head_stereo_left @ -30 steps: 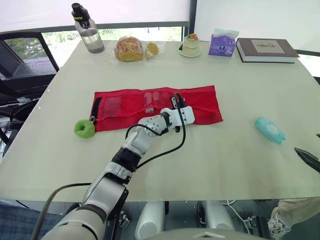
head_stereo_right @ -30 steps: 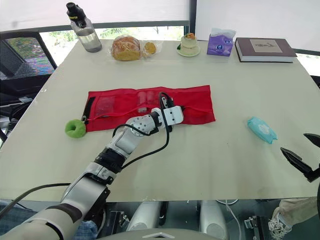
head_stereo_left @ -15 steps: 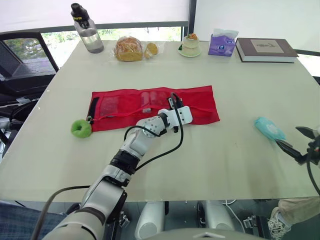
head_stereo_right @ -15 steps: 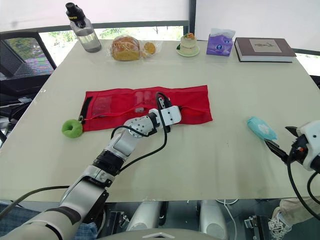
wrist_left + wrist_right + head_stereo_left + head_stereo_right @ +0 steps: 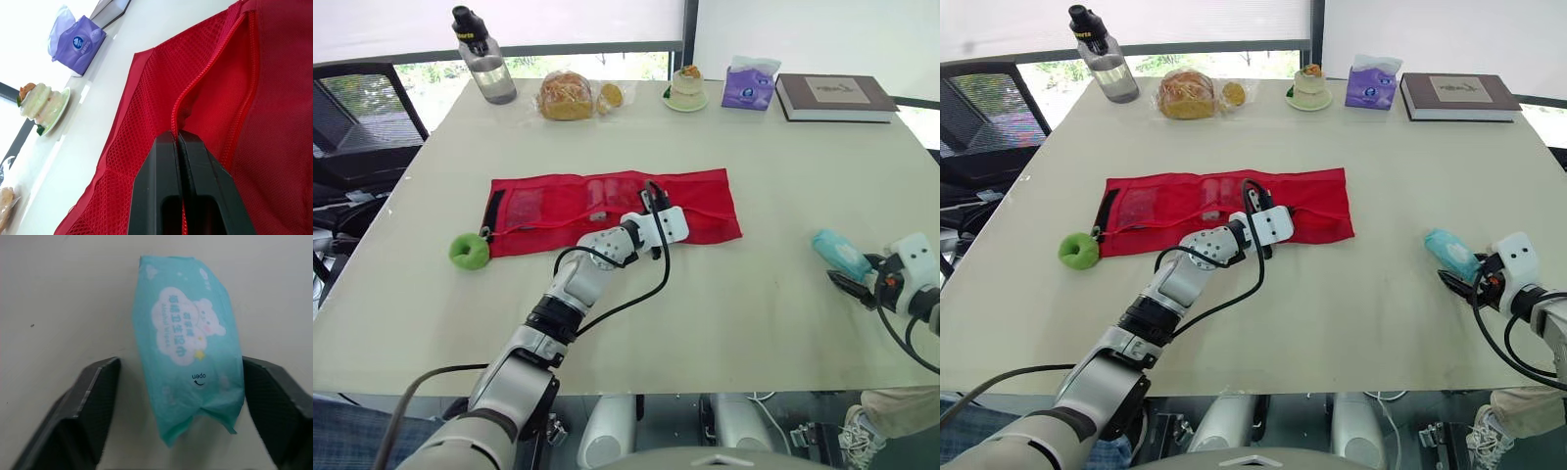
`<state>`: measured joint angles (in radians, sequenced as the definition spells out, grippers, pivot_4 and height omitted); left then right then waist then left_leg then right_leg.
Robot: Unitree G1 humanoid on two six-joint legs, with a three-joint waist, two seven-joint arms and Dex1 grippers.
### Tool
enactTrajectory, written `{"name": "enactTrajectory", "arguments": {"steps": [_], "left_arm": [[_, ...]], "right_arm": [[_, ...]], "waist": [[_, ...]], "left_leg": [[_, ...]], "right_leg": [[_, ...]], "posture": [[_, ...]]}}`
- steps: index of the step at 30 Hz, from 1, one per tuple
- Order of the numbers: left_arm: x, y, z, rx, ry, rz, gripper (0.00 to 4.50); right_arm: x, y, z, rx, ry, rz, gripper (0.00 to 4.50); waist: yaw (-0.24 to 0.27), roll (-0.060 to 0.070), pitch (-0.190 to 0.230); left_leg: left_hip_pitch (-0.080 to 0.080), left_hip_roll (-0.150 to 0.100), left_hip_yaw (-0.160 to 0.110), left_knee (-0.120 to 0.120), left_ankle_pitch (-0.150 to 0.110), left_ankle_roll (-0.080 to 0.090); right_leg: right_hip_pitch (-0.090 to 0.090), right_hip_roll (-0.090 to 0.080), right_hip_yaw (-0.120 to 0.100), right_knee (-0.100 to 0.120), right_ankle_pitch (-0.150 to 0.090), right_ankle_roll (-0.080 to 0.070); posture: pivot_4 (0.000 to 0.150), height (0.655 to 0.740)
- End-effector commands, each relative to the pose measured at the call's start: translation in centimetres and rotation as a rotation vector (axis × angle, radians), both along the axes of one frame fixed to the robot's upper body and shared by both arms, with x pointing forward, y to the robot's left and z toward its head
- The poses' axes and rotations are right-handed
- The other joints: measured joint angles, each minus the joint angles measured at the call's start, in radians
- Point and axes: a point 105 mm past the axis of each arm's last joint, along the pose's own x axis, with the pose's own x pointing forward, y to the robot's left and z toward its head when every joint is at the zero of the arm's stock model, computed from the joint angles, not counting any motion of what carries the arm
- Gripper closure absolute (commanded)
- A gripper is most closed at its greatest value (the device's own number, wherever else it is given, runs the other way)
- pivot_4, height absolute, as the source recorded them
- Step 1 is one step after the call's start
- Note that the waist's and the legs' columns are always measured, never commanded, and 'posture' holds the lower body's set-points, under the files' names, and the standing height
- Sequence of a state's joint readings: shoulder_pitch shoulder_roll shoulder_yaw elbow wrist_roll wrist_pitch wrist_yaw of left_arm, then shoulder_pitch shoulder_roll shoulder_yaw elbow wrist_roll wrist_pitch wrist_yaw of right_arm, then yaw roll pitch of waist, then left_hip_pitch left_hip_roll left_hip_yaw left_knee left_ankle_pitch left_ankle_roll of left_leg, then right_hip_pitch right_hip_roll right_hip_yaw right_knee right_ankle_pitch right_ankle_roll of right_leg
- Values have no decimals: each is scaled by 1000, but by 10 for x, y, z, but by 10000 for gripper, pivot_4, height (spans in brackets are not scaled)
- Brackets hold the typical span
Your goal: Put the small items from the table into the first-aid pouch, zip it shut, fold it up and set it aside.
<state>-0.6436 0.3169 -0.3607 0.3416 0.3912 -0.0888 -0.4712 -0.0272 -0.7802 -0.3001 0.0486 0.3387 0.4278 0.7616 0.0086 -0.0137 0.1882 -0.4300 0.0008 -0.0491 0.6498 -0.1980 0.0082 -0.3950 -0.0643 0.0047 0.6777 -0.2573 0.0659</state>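
1. Red mesh first-aid pouch (image 5: 607, 201) lies opened out flat across the middle of the cream matte worktop (image 5: 724, 323). In the left wrist view its zip gapes along part of its length.
2. Left jaws are clenched on the pouch right at the zip line, pinching the fabric edge. I judge they are steadying the mouth for loading.
3. Right jaws are released and spread wide, one finger on either side of the teal plastic packet of wet wipes (image 5: 188, 352). The packet lies flat on the worktop, well apart from the pouch on its right, and is not yet gripped.
4. Progress looks early.
   - The wipes are outside the pouch.
   - A small green round item (image 5: 468, 252) sits just beside the pouch's left end, and I cannot tell whether it is tied to the strap there.
   - Something pale shows through the mesh, too indistinct to name.
   - Loading, zipping, folding and setting aside are all left to do.
5. Along the far edge of the worktop stand:
   - a clear water bottle with a black cap (image 5: 485, 61)
   - a bagged loaf of bread (image 5: 566, 96)
   - a small layered cake on a green plate (image 5: 686, 88)
   - a purple tissue pack (image 5: 749, 84)
   - a dark hardcover book (image 5: 832, 96)
6. Beyond the worktop, a black mesh office chair (image 5: 362, 117) stands at the left, in front of a window with greenery and a white blind.
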Motion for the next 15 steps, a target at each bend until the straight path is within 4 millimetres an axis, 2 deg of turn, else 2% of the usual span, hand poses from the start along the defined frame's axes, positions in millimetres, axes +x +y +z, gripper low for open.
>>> {"name": "enactTrajectory", "arguments": {"steps": [1,4,6,11,15], "left_arm": [[5,6,18,-37,-48,20,45000],[4,6,18,-38,-42,8,45000],[2,3,19,-41,-38,-6,45000],[1,-5,24,-63,-34,-31,45000],[1,-13,26,-73,-26,-51,45000]], "right_arm": [[-1,0,15,-9,-51,32,23463],[-4,4,19,-20,-63,57,37324],[-5,10,24,-18,-67,78,44591],[-15,53,40,40,-57,221,44855],[-26,95,50,101,-17,358,44855]], "waist": [[-2,0,0],[-3,0,0],[-3,0,0],[-6,0,0],[-6,0,0]], "left_leg": [[0,0,0,0,0,0],[0,0,0,0,0,0],[0,0,0,0,0,0],[0,0,0,0,0,0],[0,0,-1,0,0,0]], "right_leg": [[0,0,0,0,0,0],[0,0,0,0,0,0],[0,0,0,0,0,0],[0,0,0,0,0,0],[0,0,-1,0,0,0]], "posture": [[1500,7332],[1500,7332],[1500,7332],[1500,7332],[1500,7332]]}}
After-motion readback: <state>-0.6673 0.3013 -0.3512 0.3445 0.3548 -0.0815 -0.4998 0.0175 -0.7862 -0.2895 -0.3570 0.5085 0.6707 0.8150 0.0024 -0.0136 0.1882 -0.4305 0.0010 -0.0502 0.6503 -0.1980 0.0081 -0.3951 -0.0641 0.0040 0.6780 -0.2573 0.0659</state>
